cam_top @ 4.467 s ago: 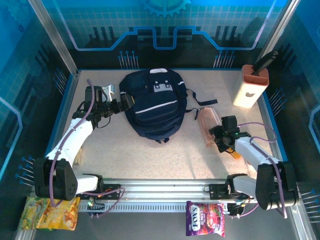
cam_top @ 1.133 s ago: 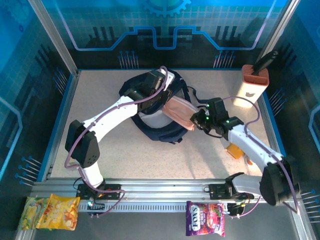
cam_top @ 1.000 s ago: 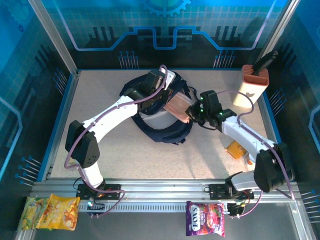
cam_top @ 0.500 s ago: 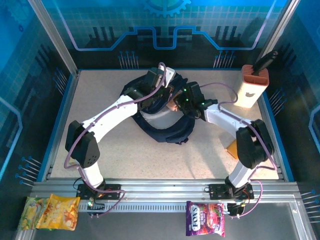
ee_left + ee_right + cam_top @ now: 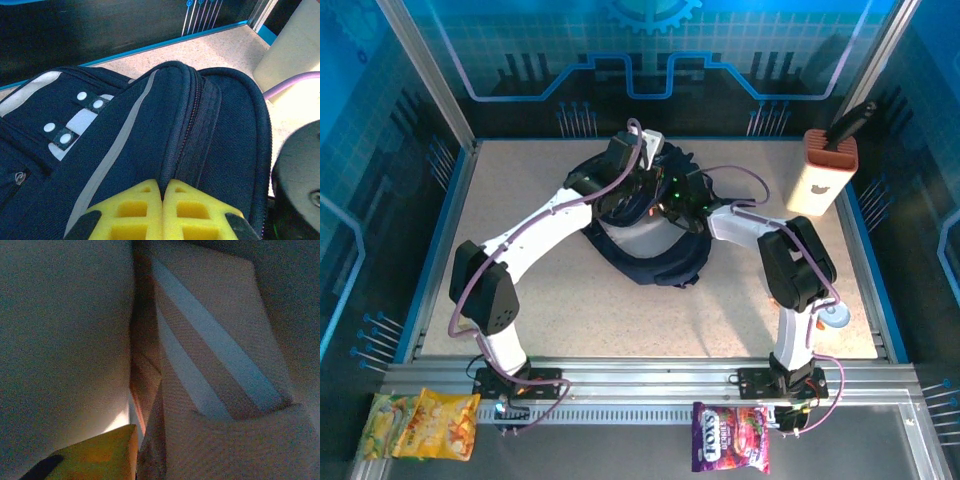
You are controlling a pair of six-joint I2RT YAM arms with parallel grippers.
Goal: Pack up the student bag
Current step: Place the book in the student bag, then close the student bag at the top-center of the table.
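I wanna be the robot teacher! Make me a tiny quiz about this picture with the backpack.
1. True or false: the left tool is pinched shut on the student bag.
2. Where does the right arm reach? A) into the student bag B) down to the front rail C) up to the back wall
3. Fill in the blank: the snack packet lying nearer the right arm's base is coloured ____.
Key: 1 true; 2 A; 3 purple.
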